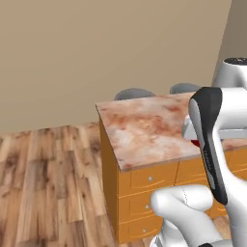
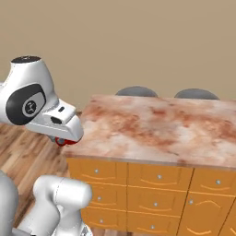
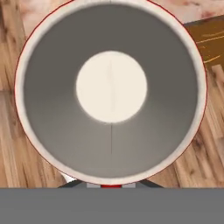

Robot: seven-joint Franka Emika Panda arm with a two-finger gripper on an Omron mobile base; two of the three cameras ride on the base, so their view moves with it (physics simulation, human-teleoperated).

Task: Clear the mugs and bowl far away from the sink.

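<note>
While I am watching the left base view, I am seeing the marbled reddish tabletop (image 1: pixel 144 129) topping an orange drawer cabinet (image 1: pixel 147 193) on a wooden floor (image 1: pixel 48 183). The arm is crossing the right side of this view, and a sliver of the red mug (image 1: pixel 195 143) is peeking out from behind it over the near right part of the tabletop. Two grey chair backs (image 1: pixel 134 93) are showing beyond the far edge.

In the right base view, I am seeing the hand reaching toward the left corner of the tabletop (image 2: pixel 161 129). The red mug (image 2: pixel 62 141) is hanging under the hand, just off that corner and above the floor (image 2: pixel 18 156); whether it is touching the edge I cannot tell. The end effector (image 2: pixel 64 138) itself is hidden by the hand here.

In the hand view, I am looking straight down into the red mug (image 3: pixel 109 85), its pale inside and thin red rim taking up most of the picture. The end effector (image 3: pixel 111 185) is pinching the mug's handle at the bottom edge, jaws drawn nearly together. Floor boards (image 3: pixel 13 144) are lying beneath, with the tabletop (image 3: pixel 192 8) at the top.
</note>
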